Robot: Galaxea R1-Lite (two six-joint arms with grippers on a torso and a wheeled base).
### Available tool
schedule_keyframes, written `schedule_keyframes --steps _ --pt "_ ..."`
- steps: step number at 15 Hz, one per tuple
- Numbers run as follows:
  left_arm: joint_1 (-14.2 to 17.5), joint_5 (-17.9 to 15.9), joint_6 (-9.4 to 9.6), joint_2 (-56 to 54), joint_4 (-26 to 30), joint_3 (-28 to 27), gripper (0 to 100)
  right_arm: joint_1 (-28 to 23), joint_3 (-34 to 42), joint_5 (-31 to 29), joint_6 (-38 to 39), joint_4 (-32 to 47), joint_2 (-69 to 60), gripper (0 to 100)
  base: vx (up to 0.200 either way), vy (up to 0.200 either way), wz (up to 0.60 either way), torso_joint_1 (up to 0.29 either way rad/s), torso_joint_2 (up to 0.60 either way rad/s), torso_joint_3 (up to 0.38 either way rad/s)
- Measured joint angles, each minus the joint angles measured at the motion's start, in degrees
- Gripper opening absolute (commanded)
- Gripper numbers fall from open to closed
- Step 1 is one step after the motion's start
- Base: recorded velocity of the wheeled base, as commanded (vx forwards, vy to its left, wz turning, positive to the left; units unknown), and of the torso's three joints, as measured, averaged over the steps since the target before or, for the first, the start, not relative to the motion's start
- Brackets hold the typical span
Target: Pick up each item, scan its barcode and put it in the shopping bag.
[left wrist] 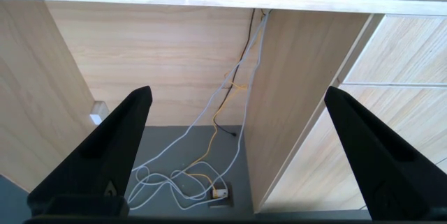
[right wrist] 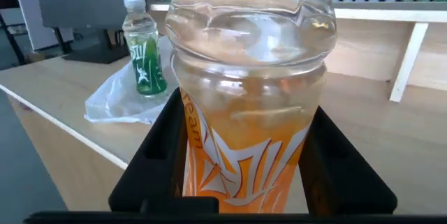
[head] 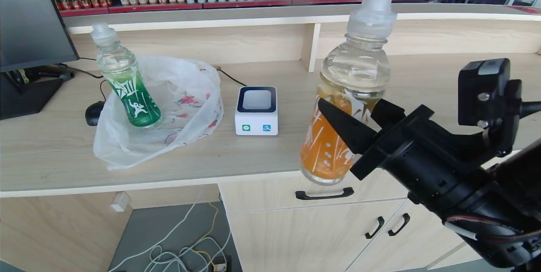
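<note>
My right gripper (head: 359, 126) is shut on an orange-labelled bottle (head: 344, 107), held upright in the air off the counter's front edge, to the right of the white barcode scanner (head: 256, 110). The same orange bottle (right wrist: 248, 105) sits between my right fingers (right wrist: 164, 147). A green-labelled bottle (head: 125, 81) stands upright inside the white plastic shopping bag (head: 177, 111) on the counter's left. That green bottle (right wrist: 143, 56) and the bag (right wrist: 122, 98) lie beyond the held bottle. My left gripper (left wrist: 237, 161) is open and empty, below the counter, facing the floor cables.
A monitor (head: 34, 14) and a black mouse (head: 94, 112) stand at the counter's left end. A raised wooden shelf (head: 312, 31) runs along the back. Drawers with black handles (head: 324, 195) lie under the counter (head: 253, 153). Cables (left wrist: 202, 161) lie on the floor.
</note>
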Motion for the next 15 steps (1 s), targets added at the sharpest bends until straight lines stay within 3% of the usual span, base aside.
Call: schedule_keyframes --steps 3,7,13,15 --pt "0.0 0.0 0.02 0.0 0.0 0.0 100 -7.4 -3.9 -0.1 7.2 0.0 0.9 0 0.000 0.000 0.00 0.000 0.00 0.000" --pt "-0.1 0.0 0.02 0.0 0.0 0.0 100 -14.1 -6.5 -2.3 7.5 -1.1 1.3 0 0.000 0.000 0.00 0.000 0.00 0.000" --pt "-0.1 0.0 -0.09 0.0 0.0 0.0 100 -16.0 -8.7 -4.8 6.1 -3.7 1.5 0 0.000 0.000 0.00 0.000 0.00 0.000" --pt "0.0 0.0 -0.04 0.0 0.0 0.0 100 -16.1 -9.8 -4.7 6.1 -4.1 1.6 0 0.000 0.200 0.00 0.000 0.00 0.000"
